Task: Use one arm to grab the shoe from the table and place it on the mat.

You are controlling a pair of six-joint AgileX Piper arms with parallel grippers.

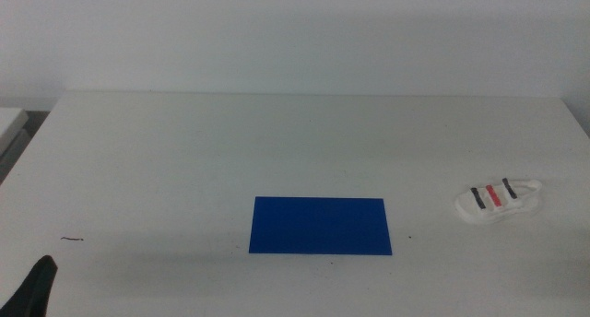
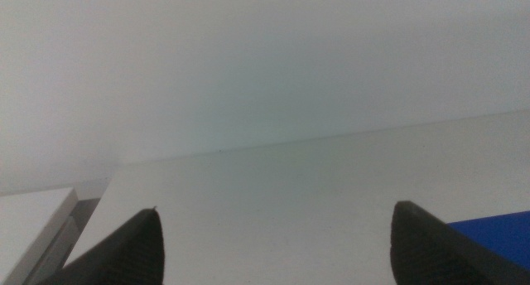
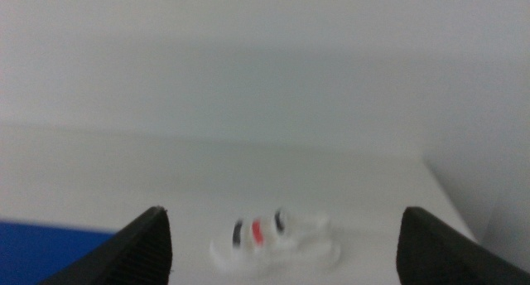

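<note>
The small white shoe [image 1: 501, 202] with two dark straps and a red one lies on the white table [image 1: 277, 142] at the right, apart from the deep-blue mat [image 1: 320, 226] in the front middle. In the right wrist view the shoe [image 3: 273, 238] lies ahead between the jaws of my right gripper [image 3: 286, 250], which is open and empty; a corner of the mat [image 3: 41, 235] shows. My left gripper [image 2: 277, 243] is open and empty; its tip [image 1: 32, 287] waits at the front left corner. A mat corner [image 2: 497, 235] shows in its view.
A white block [image 1: 9, 122] stands off the table's far left edge and shows in the left wrist view [image 2: 33, 223]. A small dark speck [image 1: 72, 239] lies on the table at the front left. A pale wall [image 1: 295, 31] rises behind the table.
</note>
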